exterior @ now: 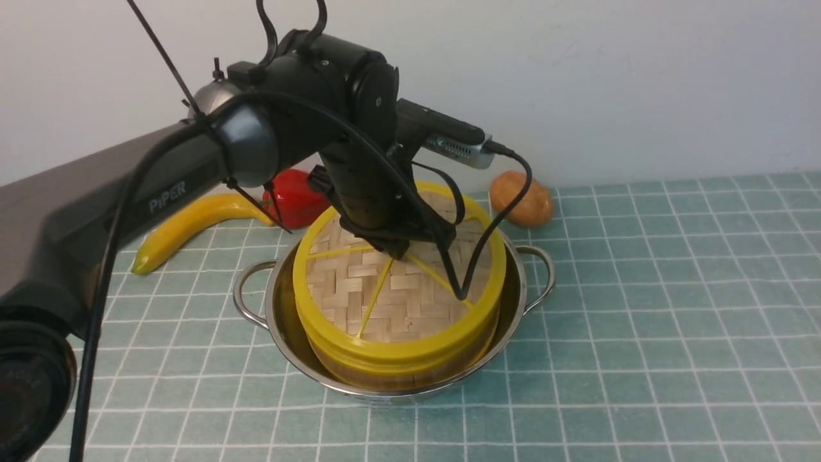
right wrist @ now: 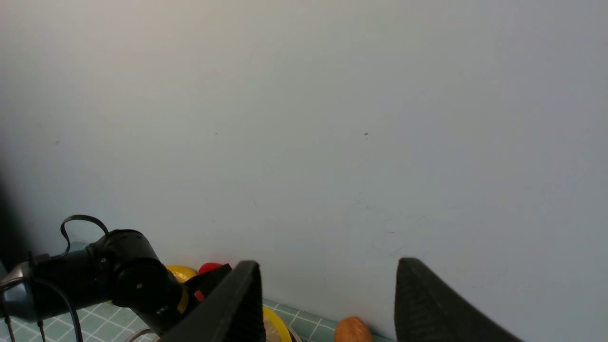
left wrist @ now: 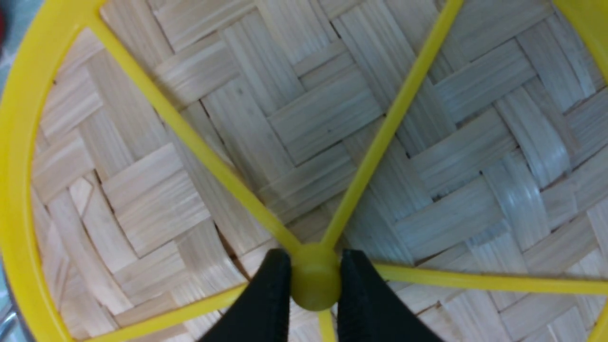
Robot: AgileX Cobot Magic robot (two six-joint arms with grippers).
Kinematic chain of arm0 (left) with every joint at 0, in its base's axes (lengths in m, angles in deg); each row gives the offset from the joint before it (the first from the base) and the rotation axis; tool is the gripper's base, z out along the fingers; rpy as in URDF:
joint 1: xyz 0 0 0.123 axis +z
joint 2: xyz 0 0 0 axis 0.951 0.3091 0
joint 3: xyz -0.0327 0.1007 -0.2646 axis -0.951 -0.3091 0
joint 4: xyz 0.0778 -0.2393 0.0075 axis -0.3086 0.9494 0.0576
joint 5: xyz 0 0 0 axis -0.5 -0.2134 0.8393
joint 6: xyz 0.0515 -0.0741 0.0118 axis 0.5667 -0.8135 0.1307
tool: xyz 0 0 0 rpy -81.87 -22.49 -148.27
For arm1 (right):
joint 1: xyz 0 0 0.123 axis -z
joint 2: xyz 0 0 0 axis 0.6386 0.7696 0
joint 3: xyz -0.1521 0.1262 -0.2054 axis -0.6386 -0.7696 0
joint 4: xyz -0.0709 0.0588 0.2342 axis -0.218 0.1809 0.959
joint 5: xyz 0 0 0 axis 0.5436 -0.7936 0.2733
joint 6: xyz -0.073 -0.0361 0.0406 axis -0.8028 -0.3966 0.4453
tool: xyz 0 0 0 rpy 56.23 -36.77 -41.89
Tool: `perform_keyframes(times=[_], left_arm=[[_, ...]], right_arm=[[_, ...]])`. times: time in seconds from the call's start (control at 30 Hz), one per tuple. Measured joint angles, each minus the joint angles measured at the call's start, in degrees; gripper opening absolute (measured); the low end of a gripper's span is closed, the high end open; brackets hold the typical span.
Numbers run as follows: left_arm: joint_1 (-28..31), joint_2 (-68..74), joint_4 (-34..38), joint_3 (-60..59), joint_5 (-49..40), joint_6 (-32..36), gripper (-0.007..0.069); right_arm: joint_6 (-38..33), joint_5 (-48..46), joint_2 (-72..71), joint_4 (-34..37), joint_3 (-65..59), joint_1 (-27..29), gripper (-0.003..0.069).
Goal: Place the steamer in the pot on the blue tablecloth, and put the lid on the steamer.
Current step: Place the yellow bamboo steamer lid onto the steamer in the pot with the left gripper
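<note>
The shiny pot stands on the blue tablecloth. Inside it sits the steamer; only a strip of its bamboo wall shows under the lid. The woven lid with its yellow rim and spokes lies on top and hides the steamer's inside. My left gripper comes down on the lid's centre. In the left wrist view the left gripper is shut on the yellow knob, one black finger on each side. My right gripper is open, with mostly the wall behind its jaws, and is out of the front view.
A yellow banana and a red pepper lie behind the pot to the left. A brown potato lies behind it to the right, near the pale wall. The left arm's cable hangs over the lid.
</note>
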Motion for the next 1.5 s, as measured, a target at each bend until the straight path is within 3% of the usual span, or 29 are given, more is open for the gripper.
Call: perform_keyframes(times=[0.93,1.07,1.27,1.37,1.5], left_arm=[[0.0,2.24,-1.09,0.33,-0.44,-0.37,0.0126],[0.0,2.29,-1.41,0.44,0.24,0.0,0.0253],[-0.02,0.75,-3.99,6.03,-4.52,0.0,0.0594],[-0.21,-3.06,-4.12,10.75,-7.26,0.0,0.0668],[-0.21,-10.89,-4.05,14.0,-7.8,0.0,0.0657]], right_arm=[[0.0,0.0,0.0,0.06,0.0,0.0,0.0387],[0.0,0.0,0.0,0.06,0.0,0.0,0.0387],[-0.24,0.0,0.0,0.29,0.0,0.0,0.0387],[-0.98,0.0,0.0,0.23,0.0,0.0,0.0387],[-2.6,0.07,-0.46,-0.05,-0.54,0.0,0.0371]])
